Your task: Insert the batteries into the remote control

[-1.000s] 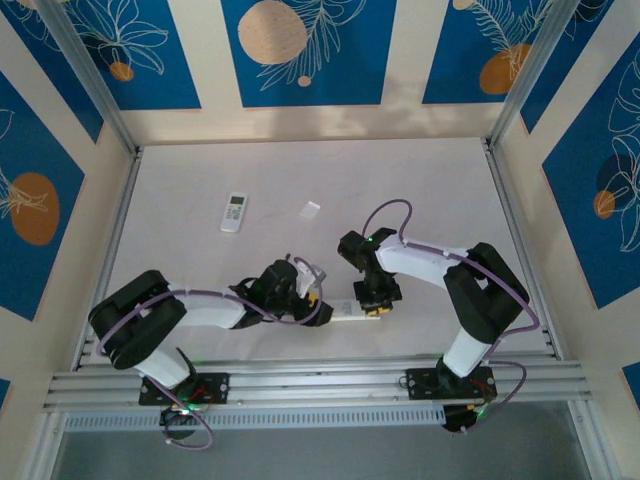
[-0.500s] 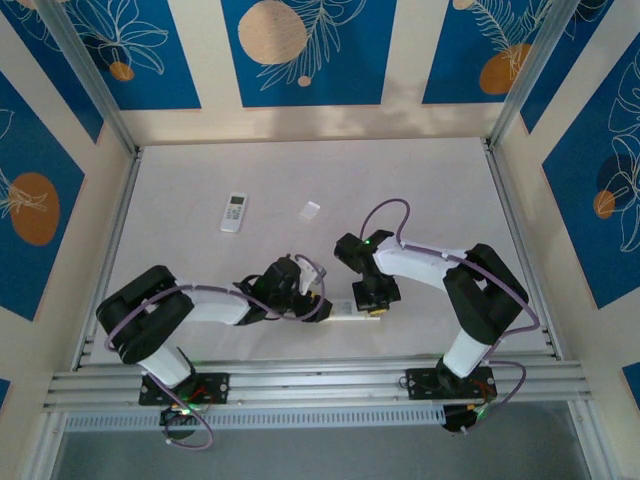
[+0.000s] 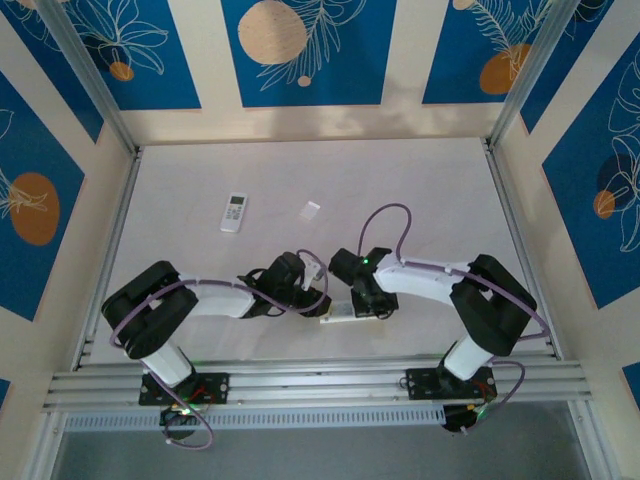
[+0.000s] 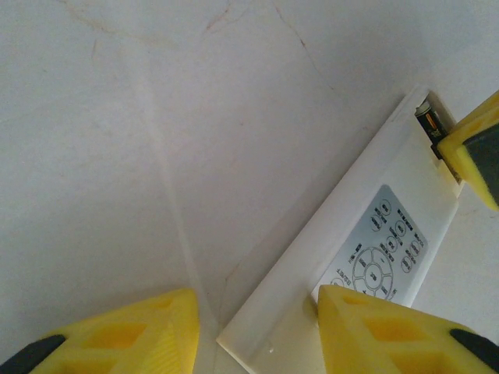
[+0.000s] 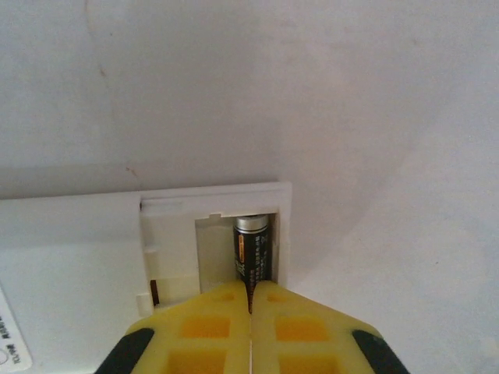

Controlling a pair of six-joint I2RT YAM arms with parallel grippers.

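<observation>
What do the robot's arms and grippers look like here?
Both the left arm and right arm have black joints with white link shells, each trailed by a looping lilac cable. The gripper fingers are chunky yellow wedges with recessed pockets and dark grey pads.

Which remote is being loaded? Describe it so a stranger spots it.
On the table, look at the middle of its near edge. The remote there is long and white, its bay open with a battery inside; the other remote is shorter and lies alone, farther back.

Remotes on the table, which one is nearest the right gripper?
The long white remote at the near edge; the right gripper sits on its open battery bay. The smaller remote lies farther back.
</observation>
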